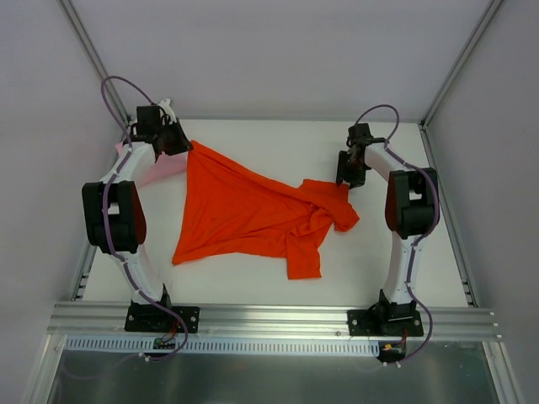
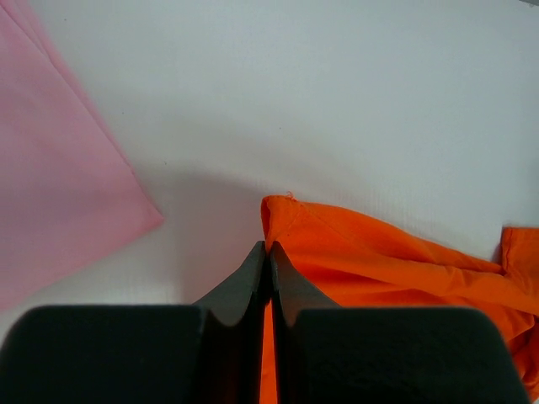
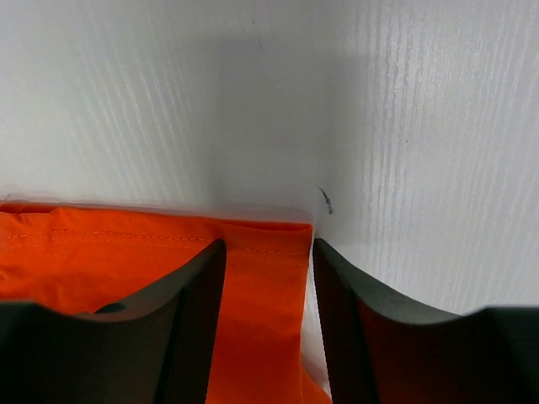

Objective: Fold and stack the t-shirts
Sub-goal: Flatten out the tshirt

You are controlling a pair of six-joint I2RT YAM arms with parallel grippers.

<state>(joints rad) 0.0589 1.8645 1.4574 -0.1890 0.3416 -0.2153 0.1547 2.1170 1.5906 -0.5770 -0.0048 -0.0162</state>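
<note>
At the far left of the worktop (image 1: 253,135), the pink t-shirt (image 1: 160,172) lies flat, partly hidden behind the left arm (image 1: 114,210). Its straight edges suggest it is already folded, and it is probably set aside there so that the stack can be built on it. It lies near the orange cloth but does not touch it.

Just beside it, your left jaws are pressed together on the far-left corner of the orange t-shirt (image 1: 253,219). The left wrist view shows a strip of orange passing between the closed fingers (image 2: 253,286), with the hemmed corner poking out beyond their tips. This pinch likely serves as an anchor, so that a pull from the other side can draw the cloth taut.

Across the middle, the orange t-shirt lies on the worktop as a rough triangle. It is smooth towards the anchored corner and rumpled towards the right, with one flap reaching towards the near edge. It is not yet folded.

At the right, the right arm (image 1: 410,202) hangs over the bunched end. Your right jaws stand apart, one finger (image 3: 189,320) on either side of a stitched hem corner, and nothing is clamped yet. This placement appears meant to take a second corner on the same edge. Check that only one layer sits between the fingers, since the bunching could let a fold underneath be caught as well.
</note>
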